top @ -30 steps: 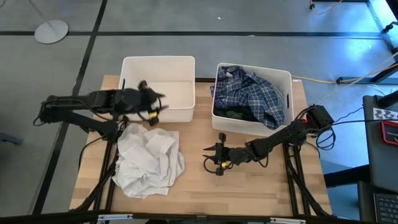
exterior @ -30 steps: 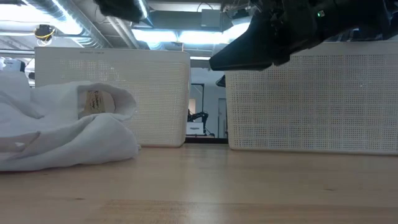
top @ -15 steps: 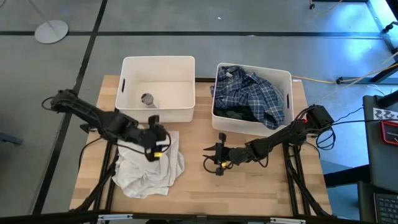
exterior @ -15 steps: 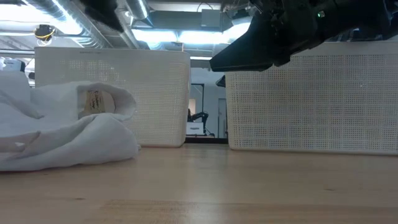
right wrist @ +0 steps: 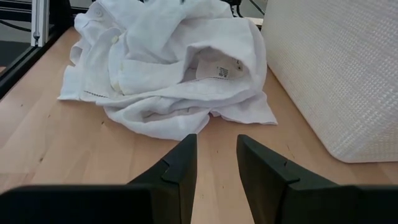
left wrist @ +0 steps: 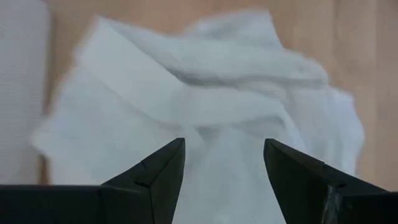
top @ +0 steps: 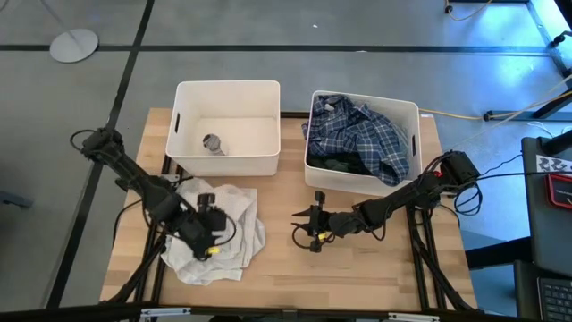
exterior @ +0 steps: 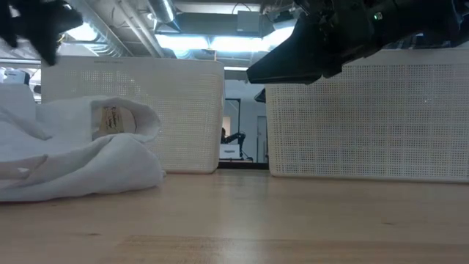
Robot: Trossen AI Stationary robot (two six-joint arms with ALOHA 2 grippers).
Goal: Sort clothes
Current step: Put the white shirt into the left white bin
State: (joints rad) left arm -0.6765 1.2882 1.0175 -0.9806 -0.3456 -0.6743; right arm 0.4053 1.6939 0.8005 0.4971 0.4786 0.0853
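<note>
The left gripper hangs over the crumpled white shirt on the table, its fingers about half open with nothing between them. The right gripper waits low over the bare wood near the middle, fingers parted a little and empty. The plaid shirt already fills the right bin; the left bin holds one small grey item. The likely trouble: pinching only a thin top fold, so the shirt slips free or trails and snags on the bin's rim when lifted.
</note>
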